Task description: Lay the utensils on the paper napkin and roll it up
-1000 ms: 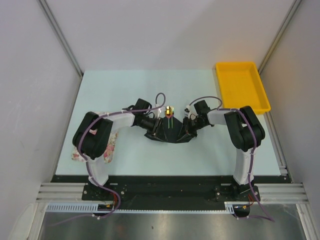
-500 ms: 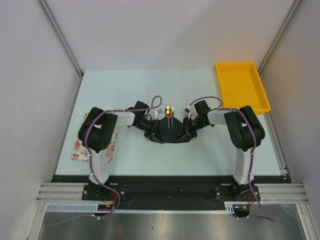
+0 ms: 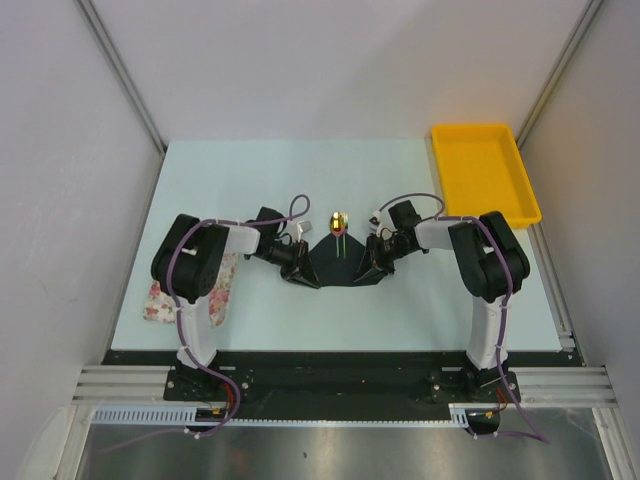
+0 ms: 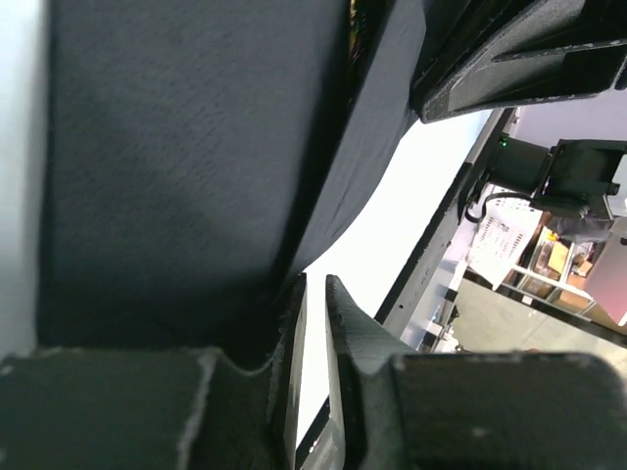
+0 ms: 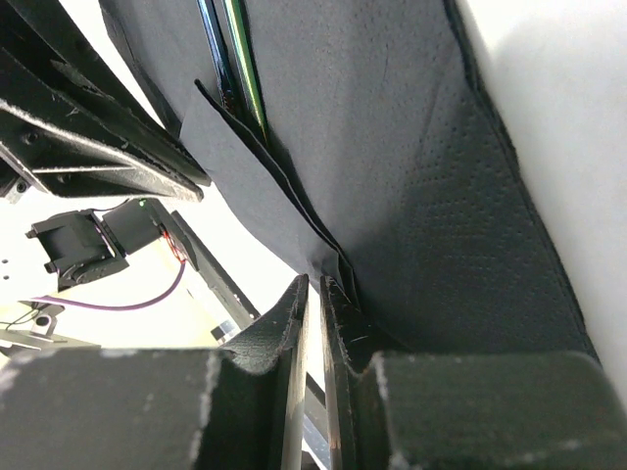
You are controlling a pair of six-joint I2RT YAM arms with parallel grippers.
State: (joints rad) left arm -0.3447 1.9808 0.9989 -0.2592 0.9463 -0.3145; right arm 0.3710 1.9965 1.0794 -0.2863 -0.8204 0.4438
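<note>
The black paper napkin (image 3: 335, 266) lies mid-table, its near part folded over the ends of the utensils' handles. The utensils (image 3: 339, 222) lie along its middle, gold ends sticking out at the far edge; their greenish handles show in the right wrist view (image 5: 235, 69). My right gripper (image 3: 372, 262) is shut on the napkin's right edge (image 5: 411, 176), with folded layers pinched at its tips (image 5: 313, 279). My left gripper (image 3: 297, 262) sits at the napkin's left edge (image 4: 176, 147). Its jaws (image 4: 313, 279) stand a narrow gap apart, with bright table showing between them and no paper in the gap.
A yellow tray (image 3: 484, 170) stands at the back right. A pink-and-white floral cloth mat (image 3: 222, 292) lies at the left, partly under the left arm. The table's near edge runs just in front of the arm bases.
My left gripper has drawn back to the left, and the napkin's left side has spread out leftward and lower. The right gripper and the utensils have not moved.
</note>
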